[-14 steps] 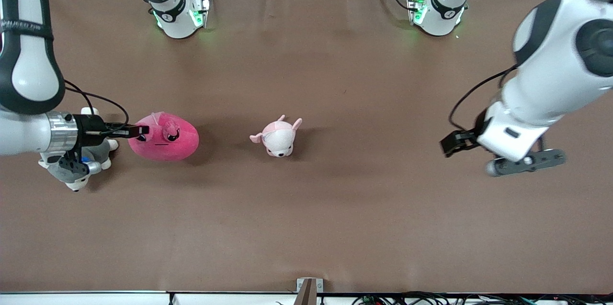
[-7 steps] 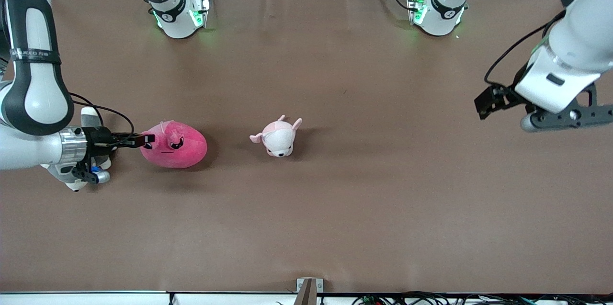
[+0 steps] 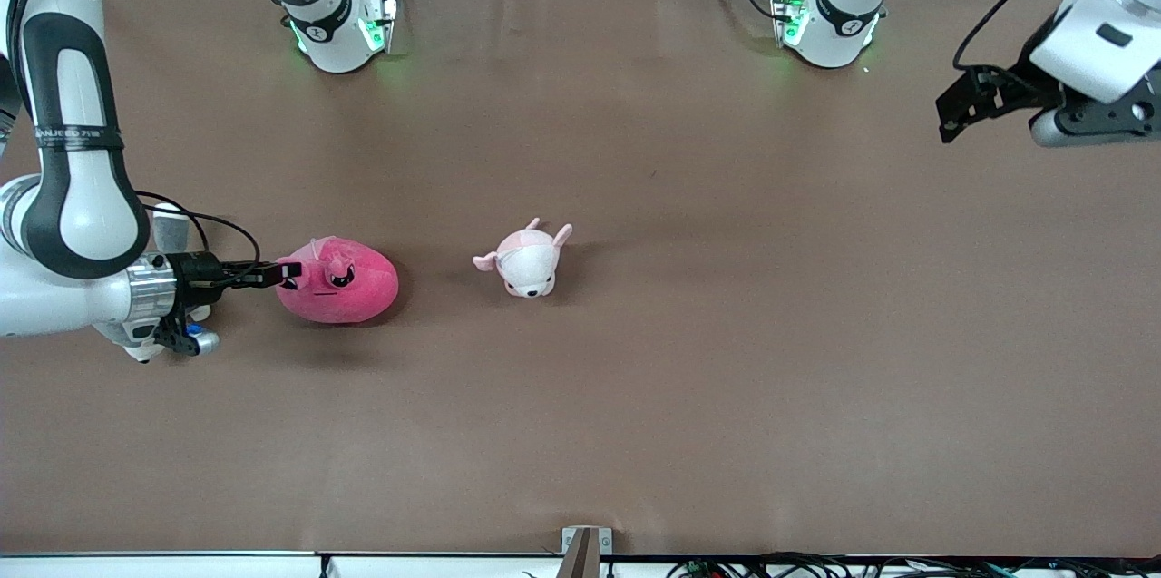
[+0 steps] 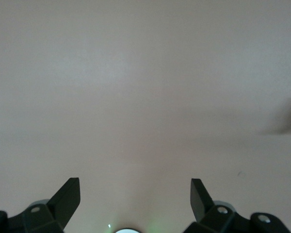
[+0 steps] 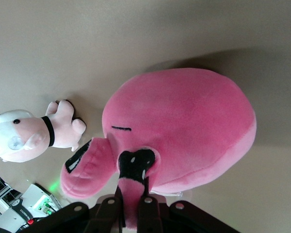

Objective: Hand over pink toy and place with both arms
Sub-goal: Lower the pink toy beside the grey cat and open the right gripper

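our right gripper pinches a flap of the pink toy, light and squashy, at the right arm's end; left gripper spread, empty, drawing back up and away from it

Robot lab, two bench-mounted arms, brown-covered table, trailing cables

The front camera looks down from high on the whole table. The right wrist camera sits very close to the pink toy, which both show.
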You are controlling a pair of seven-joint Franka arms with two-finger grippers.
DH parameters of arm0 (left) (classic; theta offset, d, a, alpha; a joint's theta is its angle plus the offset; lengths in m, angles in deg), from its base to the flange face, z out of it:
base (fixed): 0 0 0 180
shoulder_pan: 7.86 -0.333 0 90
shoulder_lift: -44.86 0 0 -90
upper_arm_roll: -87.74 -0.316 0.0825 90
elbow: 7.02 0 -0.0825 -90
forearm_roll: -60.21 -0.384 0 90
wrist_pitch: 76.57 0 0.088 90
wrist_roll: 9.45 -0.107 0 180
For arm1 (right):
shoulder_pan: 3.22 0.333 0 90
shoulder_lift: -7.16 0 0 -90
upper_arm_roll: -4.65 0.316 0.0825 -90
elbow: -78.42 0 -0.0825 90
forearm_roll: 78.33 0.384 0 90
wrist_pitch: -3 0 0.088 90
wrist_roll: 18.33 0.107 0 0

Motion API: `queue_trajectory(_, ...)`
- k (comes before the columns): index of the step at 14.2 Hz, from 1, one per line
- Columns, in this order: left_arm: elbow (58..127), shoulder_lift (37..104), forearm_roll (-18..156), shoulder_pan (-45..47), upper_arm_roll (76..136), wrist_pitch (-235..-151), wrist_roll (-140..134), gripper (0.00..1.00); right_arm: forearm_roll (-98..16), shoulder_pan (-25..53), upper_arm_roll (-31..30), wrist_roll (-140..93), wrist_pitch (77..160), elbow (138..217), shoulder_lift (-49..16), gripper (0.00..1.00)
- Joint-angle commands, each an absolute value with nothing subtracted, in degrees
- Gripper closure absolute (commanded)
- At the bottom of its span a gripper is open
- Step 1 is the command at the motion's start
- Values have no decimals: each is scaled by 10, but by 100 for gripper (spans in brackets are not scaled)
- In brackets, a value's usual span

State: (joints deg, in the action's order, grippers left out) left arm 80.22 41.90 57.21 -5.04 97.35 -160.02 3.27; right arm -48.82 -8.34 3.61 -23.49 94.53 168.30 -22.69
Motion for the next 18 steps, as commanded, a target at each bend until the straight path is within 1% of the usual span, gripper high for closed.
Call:
queue_trajectory(1,865,365,578,-34,955,-1616,27,0,-474,-95,45,-261,949,1682,-238,97)
queue_trajectory(3,865,362,578,-21,936,-1615,26,0,-474,-100,45,-269,954,1682,-245,96)
queue_trajectory(5,862,369,578,-21,936,-1615,25,0,-476,-102,45,-271,959,1682,-249,95)
queue_trajectory(6,861,372,581,-23,936,-1616,25,0,-478,-102,45,-270,960,1682,-251,87)
queue_trajectory(7,860,376,590,-24,936,-1616,25,0,-481,-99,44,-264,961,1681,-252,53)
queue_trajectory(8,859,379,596,-27,936,-1616,24,0,-483,-101,44,-265,963,1677,-250,1)
queue_trajectory(11,858,388,596,-27,936,-1616,24,0,-504,-110,43,-263,937,1625,-239,0)
queue_trajectory(16,859,399,596,-28,936,-1617,24,0,-594,-121,43,-262,877,1593,-144,0)
queue_trajectory(18,859,405,596,-28,935,-1617,24,0,-641,-116,45,-257,876,1593,-104,0)
